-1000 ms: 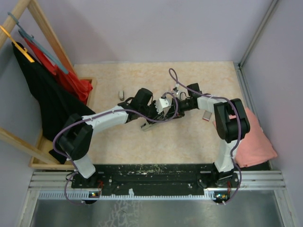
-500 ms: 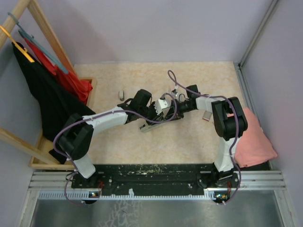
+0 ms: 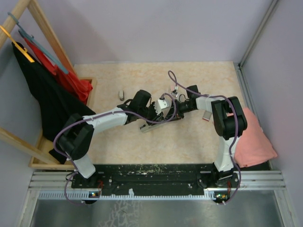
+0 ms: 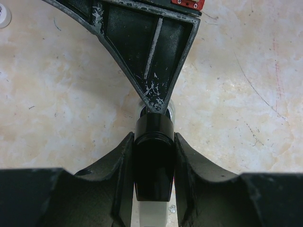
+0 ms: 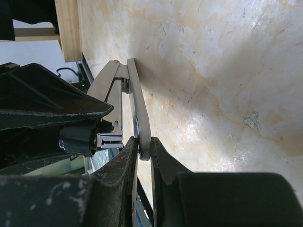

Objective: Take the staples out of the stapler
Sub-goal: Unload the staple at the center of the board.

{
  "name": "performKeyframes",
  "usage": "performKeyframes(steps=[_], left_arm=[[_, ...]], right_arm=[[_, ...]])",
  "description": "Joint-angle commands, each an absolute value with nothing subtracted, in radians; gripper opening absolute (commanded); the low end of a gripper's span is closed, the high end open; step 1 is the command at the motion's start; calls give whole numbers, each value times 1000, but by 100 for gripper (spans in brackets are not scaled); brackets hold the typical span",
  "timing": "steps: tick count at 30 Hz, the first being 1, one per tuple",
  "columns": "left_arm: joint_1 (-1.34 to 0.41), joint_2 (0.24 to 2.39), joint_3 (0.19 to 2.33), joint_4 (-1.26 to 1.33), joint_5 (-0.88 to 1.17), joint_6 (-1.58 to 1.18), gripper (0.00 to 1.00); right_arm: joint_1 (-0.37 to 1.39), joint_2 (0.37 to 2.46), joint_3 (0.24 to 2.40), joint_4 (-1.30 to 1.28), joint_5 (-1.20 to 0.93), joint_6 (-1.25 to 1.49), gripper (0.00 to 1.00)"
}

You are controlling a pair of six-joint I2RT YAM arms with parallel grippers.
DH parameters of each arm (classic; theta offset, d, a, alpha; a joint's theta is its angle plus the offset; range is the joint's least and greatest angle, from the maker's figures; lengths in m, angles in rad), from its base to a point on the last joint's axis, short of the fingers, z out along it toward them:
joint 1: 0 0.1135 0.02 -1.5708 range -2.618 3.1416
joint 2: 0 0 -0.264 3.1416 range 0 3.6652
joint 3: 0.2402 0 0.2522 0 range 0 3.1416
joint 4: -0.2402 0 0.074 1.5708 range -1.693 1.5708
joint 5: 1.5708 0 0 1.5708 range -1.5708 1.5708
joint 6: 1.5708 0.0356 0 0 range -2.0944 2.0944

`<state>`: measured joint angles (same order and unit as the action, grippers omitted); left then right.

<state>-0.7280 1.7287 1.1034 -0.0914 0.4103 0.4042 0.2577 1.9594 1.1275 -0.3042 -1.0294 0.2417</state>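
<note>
**Stapler (image 3: pixel 147 126), gripped at two points, staples not yet out**

1. Left gripper (image 4: pixel 152 142): narrow, clamped across the stapler's black body (image 4: pixel 152 165), one pad on each flank.
2. Right gripper (image 5: pixel 143 144): narrow, pinching the thin silver bar (image 5: pixel 138 104) on its flat faces. The bar meets a second silver arm at a hinge, and the two spread in a slim V over the table (image 5: pixel 227 71).
3. Staples: I can make out none in any view. I judge them to sit in the channel between those arms, out of my sight.
4. Handling of the staples, as I reckon it:
   - very light, and stiff as a glued strip, yet apt to break into bits
   - smooth and slippery
   - too thin to pinch easily off a flat table
5. Where to take hold: by the strip's long flanks, or tip the channel and slide them out while I hold the body.
6. Stapler itself: rigid and probably sprung, so it may snap closed if either hold slips.
</note>
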Motion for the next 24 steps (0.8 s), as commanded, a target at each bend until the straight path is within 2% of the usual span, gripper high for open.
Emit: performKeyframes(steps=[1, 24], left_arm=[[-718, 1701, 1104, -2, 477, 372, 0], [-713, 1694, 1068, 45, 476, 363, 0]], right_arm=[[236, 1998, 1126, -290, -860, 161, 11], [228, 2030, 1142, -325, -783, 137, 13]])
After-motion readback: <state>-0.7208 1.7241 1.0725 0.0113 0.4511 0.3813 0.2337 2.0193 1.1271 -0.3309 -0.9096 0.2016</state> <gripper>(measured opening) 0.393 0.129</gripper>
